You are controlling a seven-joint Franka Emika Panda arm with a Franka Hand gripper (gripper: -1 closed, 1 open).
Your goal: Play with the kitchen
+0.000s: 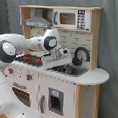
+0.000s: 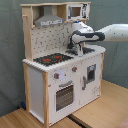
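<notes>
The kitchen (image 1: 59, 70) stands on a wooden desk (image 2: 107, 107) before a grey curtain (image 1: 112, 43), white below and light wood above. Across its worktop lie a black stovetop (image 2: 52, 59) with red burners and, beside it, a sink (image 1: 69, 70) with a curved black faucet (image 1: 81, 54) rising behind the basin. Above the worktop runs a patterned backsplash, and higher still a grey hood (image 2: 49, 21) hangs over the stovetop with a microwave (image 1: 71, 18) next to it over the sink. Below the stovetop are two knobs (image 2: 65, 73) and an oven door (image 2: 64, 95); below the sink is a cupboard door with a dark panel (image 1: 55, 101).

The white arm (image 1: 26, 43) comes in from the first exterior view's left, across the stovetop, and from the second exterior view's right. Its gripper (image 1: 61, 59) points down over the sink, close in front of the faucet, low above the basin. I cannot tell whether the fingers are apart or together, nor whether they touch the faucet or the sink.
</notes>
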